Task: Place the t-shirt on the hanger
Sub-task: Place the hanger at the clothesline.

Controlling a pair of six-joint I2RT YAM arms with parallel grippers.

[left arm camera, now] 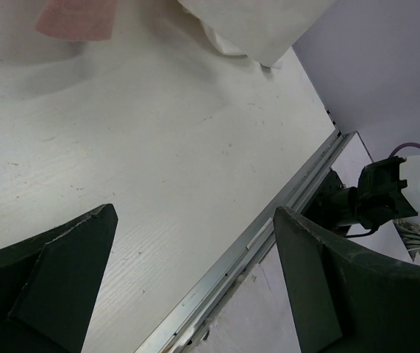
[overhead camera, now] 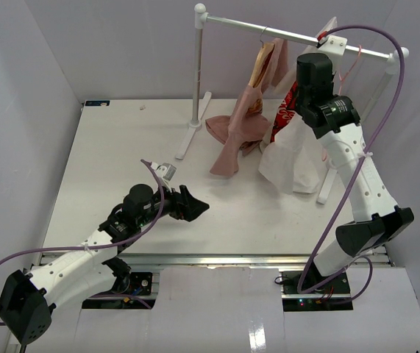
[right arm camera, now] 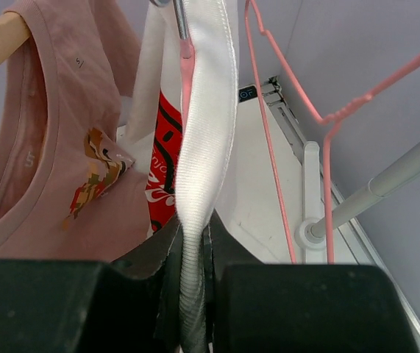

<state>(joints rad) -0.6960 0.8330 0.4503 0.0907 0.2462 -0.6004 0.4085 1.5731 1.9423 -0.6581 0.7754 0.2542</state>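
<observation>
so the t-shirt (overhead camera: 290, 162) hangs limp and light by the rail (overhead camera: 290, 31) at upper right of the top view, right gripper (right arm camera: 193, 254) pinched on its ribbed collar, probably the grippiest spot on such floppy cloth, while the left gripper (overhead camera: 184, 202) gapes wide, holding nothing, lower left.

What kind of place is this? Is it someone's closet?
Probably a robot test booth, not a home closet. A flat white table sits boxed in by plain pale walls, two black-and-white robot arms are bolted at its near edge, and a small white clothes rail stands on it.
</observation>
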